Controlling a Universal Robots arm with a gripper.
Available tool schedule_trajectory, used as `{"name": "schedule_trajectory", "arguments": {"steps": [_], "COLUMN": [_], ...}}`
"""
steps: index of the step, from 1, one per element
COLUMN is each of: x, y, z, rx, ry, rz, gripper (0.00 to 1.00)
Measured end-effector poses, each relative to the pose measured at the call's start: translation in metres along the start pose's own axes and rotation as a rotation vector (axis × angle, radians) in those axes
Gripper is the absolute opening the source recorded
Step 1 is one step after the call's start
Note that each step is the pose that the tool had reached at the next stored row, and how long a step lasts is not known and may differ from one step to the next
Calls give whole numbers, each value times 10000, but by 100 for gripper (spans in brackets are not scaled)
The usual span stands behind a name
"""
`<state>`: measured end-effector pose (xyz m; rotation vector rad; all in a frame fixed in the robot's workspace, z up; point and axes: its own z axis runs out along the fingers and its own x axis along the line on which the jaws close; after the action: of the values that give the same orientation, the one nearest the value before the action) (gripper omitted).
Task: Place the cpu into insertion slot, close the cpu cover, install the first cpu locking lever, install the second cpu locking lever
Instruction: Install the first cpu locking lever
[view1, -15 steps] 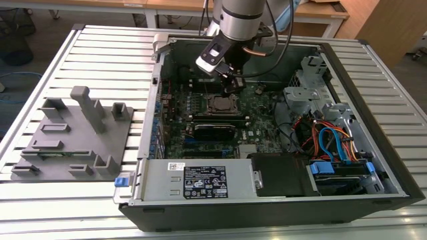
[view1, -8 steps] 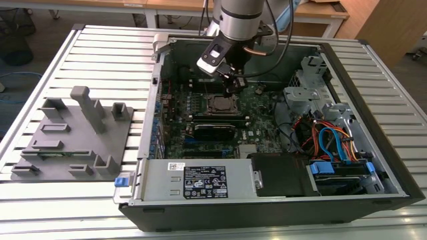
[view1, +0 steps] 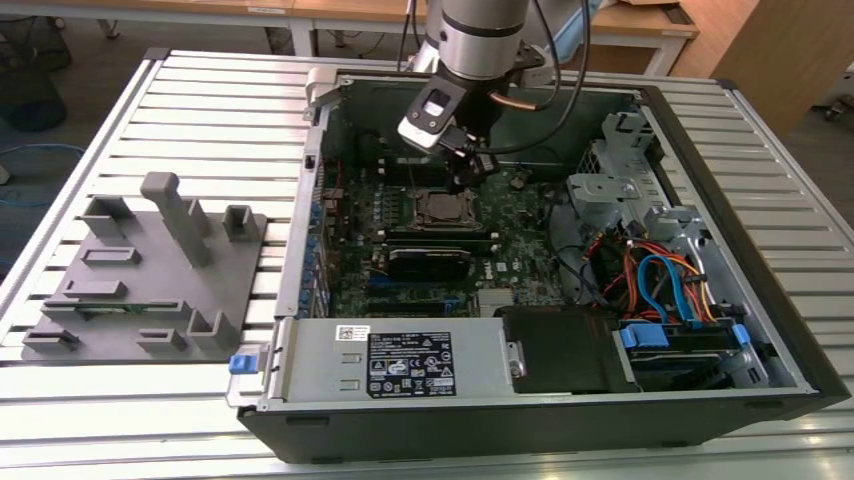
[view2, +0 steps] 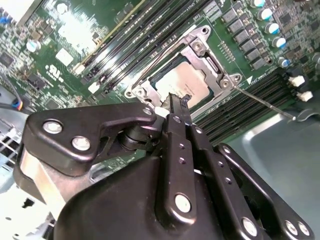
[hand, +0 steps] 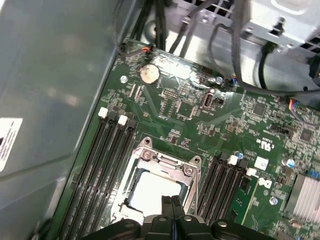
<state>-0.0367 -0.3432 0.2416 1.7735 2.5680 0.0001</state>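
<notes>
- One arm (view1: 474, 40) reaches down from the far side into an open computer case (view1: 747, 300) that lies on a slatted table (view1: 200, 90).
- Its gripper (view1: 463, 178) hangs just above the insertion slot (view1: 441, 207), near the far middle of the green board (hand: 190, 115).
- Both wrist views show the claw narrow: the gripper (view2: 177, 102) (hand: 171, 200) has its two black fingers pressed together, with nothing seen between them, and the tips sit over one edge of the socket.
- Seated in the slot, the cpu (view2: 182, 82) (hand: 150, 192) shows its dull silver top through the cut-out.
- Around it lies the cpu cover (view2: 212, 62) (hand: 167, 167), flat on the socket and framing the chip.
- A thin wire locking lever (view2: 260, 100) runs out from one socket corner, slanting across the memory slots (view2: 272, 82); whether it is latched I cannot tell.
- Long black memory slots (hand: 107, 155) flank the socket on both sides.
- Well apart, on the table at the exterior view's left, stands a grey moulded fixture (view1: 147, 270).
</notes>
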Motion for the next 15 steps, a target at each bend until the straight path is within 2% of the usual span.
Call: {"name": "schedule_trajectory", "arguments": {"steps": [2,7,15], "x": [0,0,0], "y": [0,0,0], "z": [0,0,0], "rx": [-4,-6,-7], "ry": [3,4,5], "rz": [-223,-366,-379], "gripper": [10,10,10]}}
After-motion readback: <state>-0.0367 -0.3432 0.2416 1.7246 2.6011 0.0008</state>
